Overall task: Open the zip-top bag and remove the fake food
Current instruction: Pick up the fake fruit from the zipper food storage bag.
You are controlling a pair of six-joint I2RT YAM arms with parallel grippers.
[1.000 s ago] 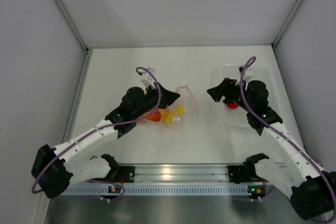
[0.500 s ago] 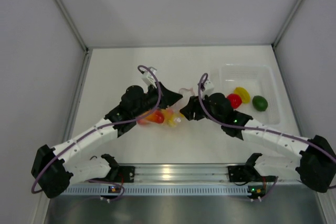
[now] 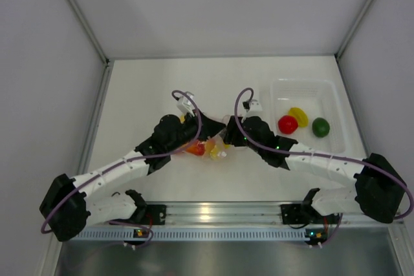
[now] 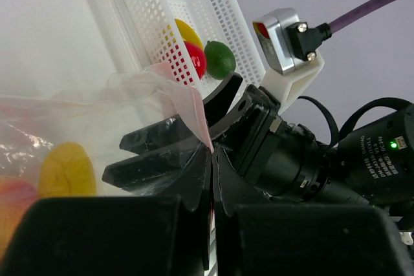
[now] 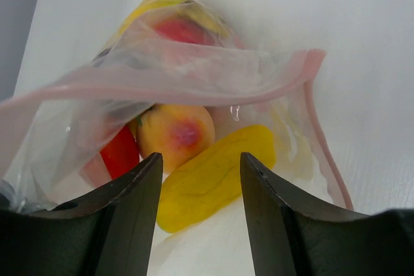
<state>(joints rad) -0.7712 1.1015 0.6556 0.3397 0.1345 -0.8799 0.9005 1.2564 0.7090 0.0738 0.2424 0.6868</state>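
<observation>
You are looking at a robot test cell in a lab, not a home or a shop. The white table (image 3: 162, 75) is closed in by plain grey panels (image 3: 45, 63) with metal corner posts (image 3: 79, 14). The left arm (image 3: 116, 169) and the right arm (image 3: 323, 159) are bolted to an aluminium rail (image 3: 213, 211), and a purple cable (image 4: 375, 6) runs to a wrist camera. The fake food (image 5: 174, 127) is glossy only in part.

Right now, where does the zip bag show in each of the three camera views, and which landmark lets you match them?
Top view: the bag lies at the picture's centre, just left of the right pincer.
Left wrist view: lower left, clear film with a pink edge.
Right wrist view: it fills the middle, mouth toward the camera.
Shared landmark: the right pincer at the bag's mouth.
</observation>
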